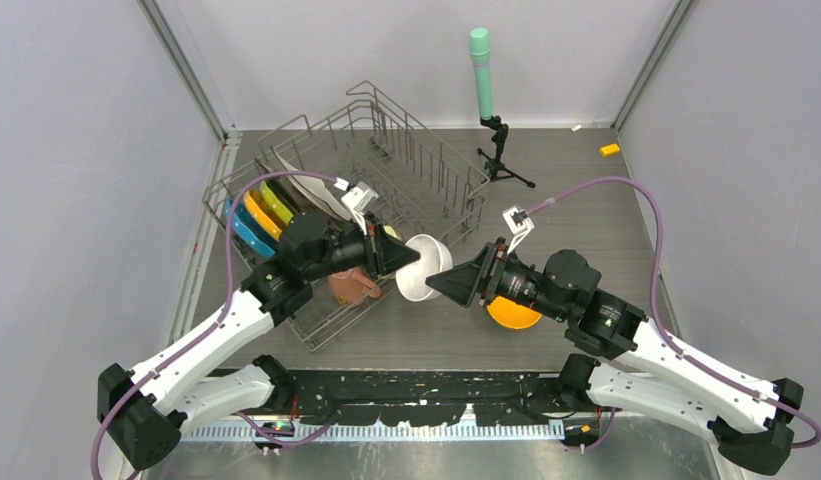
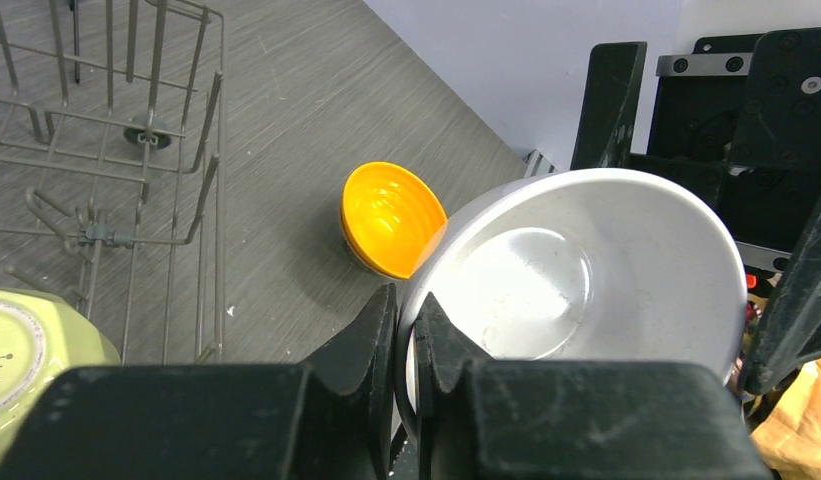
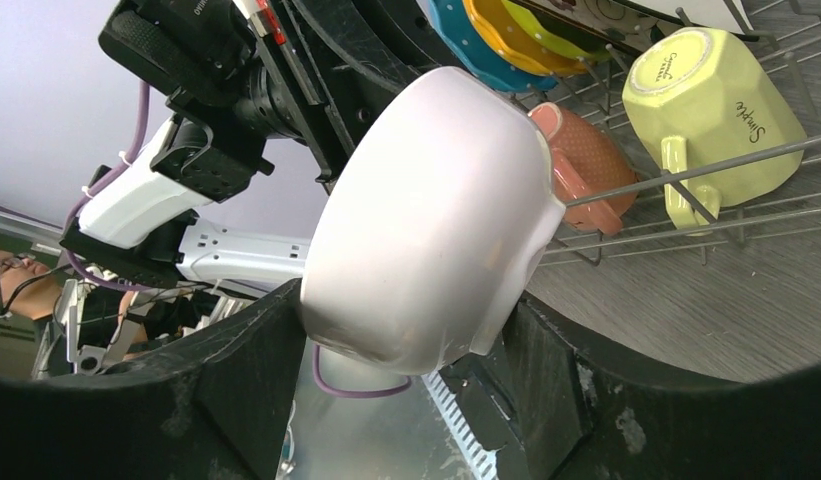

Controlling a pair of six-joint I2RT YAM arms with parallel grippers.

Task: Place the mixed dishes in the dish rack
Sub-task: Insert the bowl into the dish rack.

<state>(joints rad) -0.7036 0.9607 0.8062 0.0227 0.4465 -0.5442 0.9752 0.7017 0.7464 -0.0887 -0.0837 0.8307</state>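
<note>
Left gripper [image 2: 406, 312] jaws pinched the rim of the white bowl [image 2: 586, 270], at the middle of the top view, just beside the lower right corner of the rack [image 1: 426, 175]. Right gripper [image 3: 406, 335] jaws stood spread around the bowl's bottom, probably not touching it. An orange bowl [image 1: 513, 316] lay on the table [image 1: 586, 220], partly hidden under the right arm.

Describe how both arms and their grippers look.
The left arm and right arm have white link shells, black joints and bases. A purple cable loops along each to the wrist. The left gripper and right gripper are black, wedge-shaped housings tapering to two black fingers.
</note>
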